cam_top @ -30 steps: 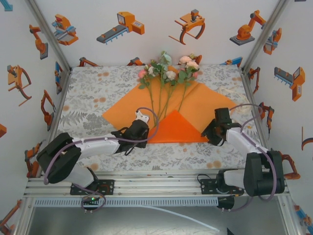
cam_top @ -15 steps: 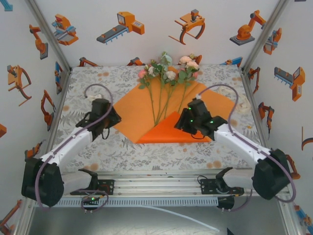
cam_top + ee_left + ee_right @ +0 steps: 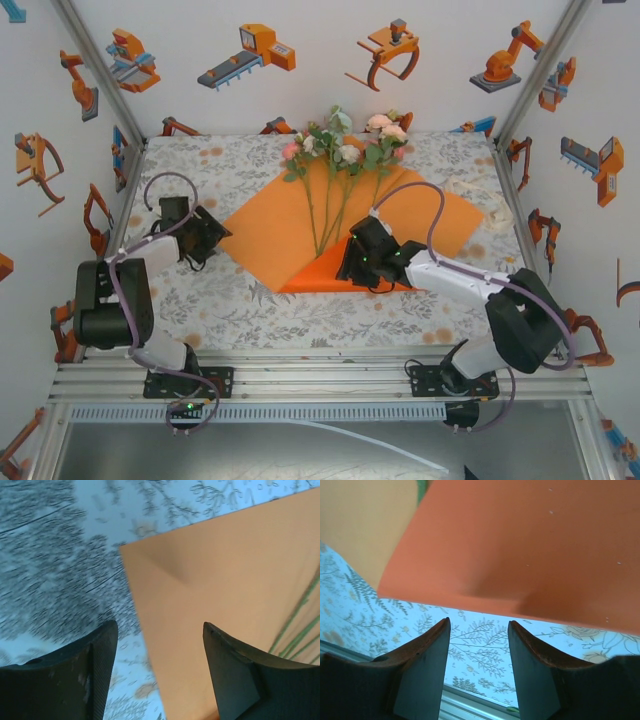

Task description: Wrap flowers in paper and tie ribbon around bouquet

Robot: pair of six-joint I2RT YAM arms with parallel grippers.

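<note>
The paper point(image 3: 270, 235) lies flat in the middle of the tabletop point(image 3: 190, 170), one corner pointing toward the arms. The flowers point(image 3: 340, 150) rest on it, blooms at the far edge and stems running down to the centre. The near corner is folded over the lower stems as a deeper orange flap point(image 3: 335, 272).

The left hand point(image 3: 207, 237) sits just beside the paper's left corner, over the leafy cloth. From its wrist camera the left hand point(image 3: 159, 625) is released: its fingers point(image 3: 100, 665) stand well apart with nothing between them. The corner of the paper point(image 3: 210, 580) lies just beyond them, and a few green stems point(image 3: 295, 625) show at the right.

The right hand point(image 3: 350, 268) hovers at the flap's near edge. In its own view the right hand point(image 3: 479, 622) is also released, with bare cloth showing between the fingers point(image 3: 425, 660). The flap point(image 3: 520, 545) hangs just past the tips, not gripped.

A pale strip, apparently the ribbon point(image 3: 498, 212), lies near the tabletop's right edge, well apart from both hands.
</note>
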